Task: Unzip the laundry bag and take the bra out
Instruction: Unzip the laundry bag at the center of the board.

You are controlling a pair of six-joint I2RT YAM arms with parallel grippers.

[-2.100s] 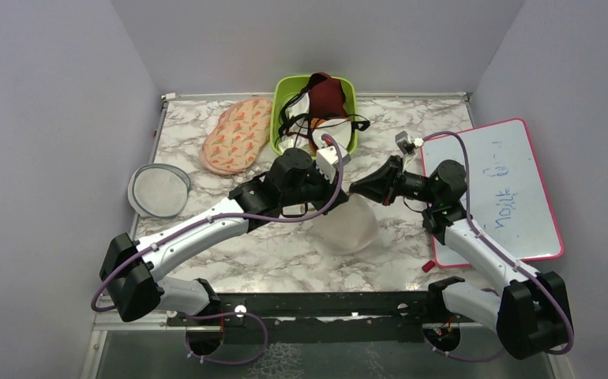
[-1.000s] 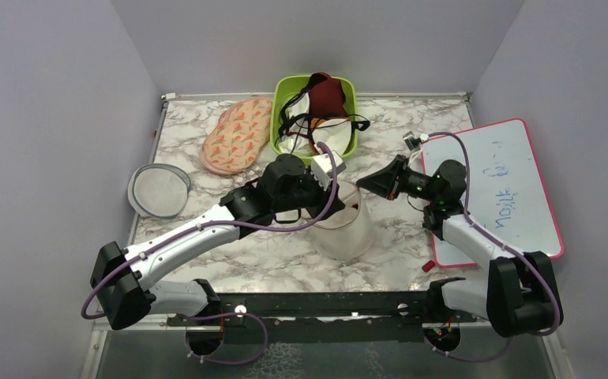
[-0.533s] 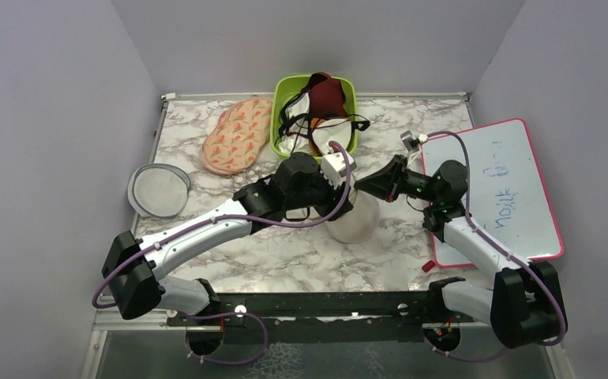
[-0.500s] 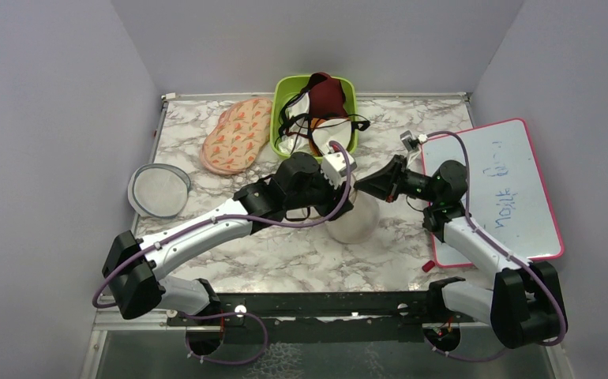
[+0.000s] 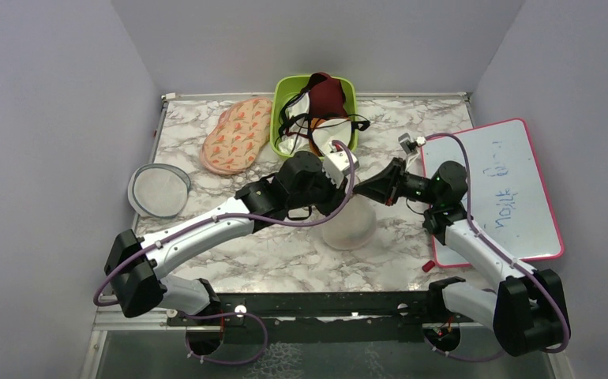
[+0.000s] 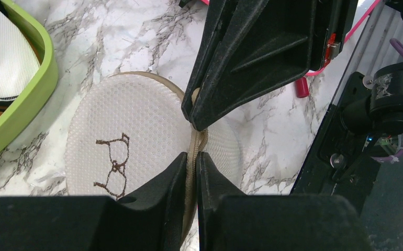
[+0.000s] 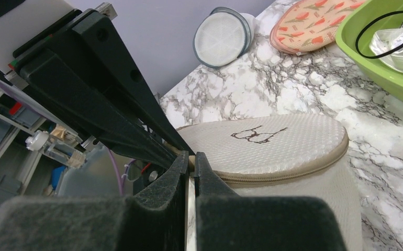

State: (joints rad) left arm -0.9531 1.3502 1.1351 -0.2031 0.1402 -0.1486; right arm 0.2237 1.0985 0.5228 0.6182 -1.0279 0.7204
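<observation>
Centre of the desk (image 5: 269, 260), the laundry bag (image 5: 350, 227) is held up by both claws, zip (image 7: 293, 166) seen closed round the rim. Soft, light mesh: crumpling and lifting are to be expected, so the rim must be pinned. The left claw (image 6: 193, 157) is clamped on the rim seam; the right claw (image 7: 190, 157) is pinched shut beside it, seemingly on the zip tab. The bra is unseen, presumably inside.

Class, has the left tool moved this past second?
Yes: the left tool, gripping the cream mesh laundry bag, has moved slightly right, towards the pink-framed whiteboard.
</observation>
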